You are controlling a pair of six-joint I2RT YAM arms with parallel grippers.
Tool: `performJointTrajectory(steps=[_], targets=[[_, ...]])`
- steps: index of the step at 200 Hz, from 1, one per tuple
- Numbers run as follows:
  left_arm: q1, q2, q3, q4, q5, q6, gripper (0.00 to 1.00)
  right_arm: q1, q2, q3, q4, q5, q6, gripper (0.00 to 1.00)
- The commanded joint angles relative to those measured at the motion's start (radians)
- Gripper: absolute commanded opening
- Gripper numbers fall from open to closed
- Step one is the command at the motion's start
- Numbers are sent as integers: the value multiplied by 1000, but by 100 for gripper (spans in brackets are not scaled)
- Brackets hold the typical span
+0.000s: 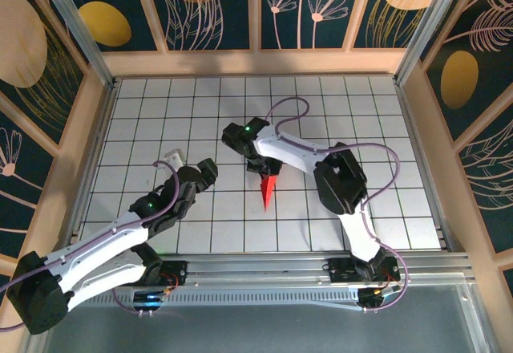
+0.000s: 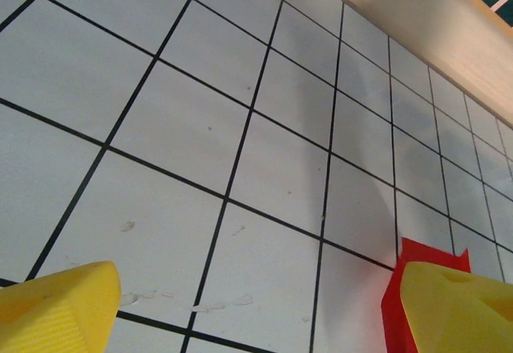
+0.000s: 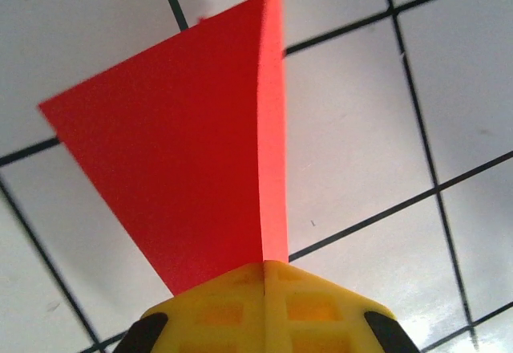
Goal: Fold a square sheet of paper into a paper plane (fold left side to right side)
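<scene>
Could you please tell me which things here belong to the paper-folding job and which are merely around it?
Belonging to the job: paper plane; right gripper, shut on it; left gripper, open.
Just surroundings: gridded table; wooden frame; patterned wall panels.

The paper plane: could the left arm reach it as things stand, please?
Probably yes: bare table lies between the open left gripper and the paper plane, though the right gripper pinches its far end.

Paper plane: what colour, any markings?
The paper plane is plain bright red, unmarked; it shows best in the right wrist view.
</scene>
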Motion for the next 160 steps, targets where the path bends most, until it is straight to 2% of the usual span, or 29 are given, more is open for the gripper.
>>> performJointTrajectory(steps=[1,29,44,60,75,100,125,160], targets=[[28,7,39,26,65,6,91,5,-117,-35,12,104,-43,0],[84,0,29,103,182,-31,92,-11,-280,-168,208,138,-184,0],[124,-5,13,146,251,-60,92,-44,-392,-288,369,87,-280,0],[164,-8,-2,186,325,-83,91,-114,-531,-443,572,-60,-384,0],[197,-7,-8,209,375,-97,91,-213,-675,-611,792,-278,-462,0],[230,14,-1,238,444,-103,91,-394,-876,-867,1107,-572,-462,0],[235,53,16,268,474,-91,91,-519,-956,-988,1228,-736,-486,0],[237,116,52,279,494,-75,90,-589,-960,-1074,1368,-944,-509,0]])
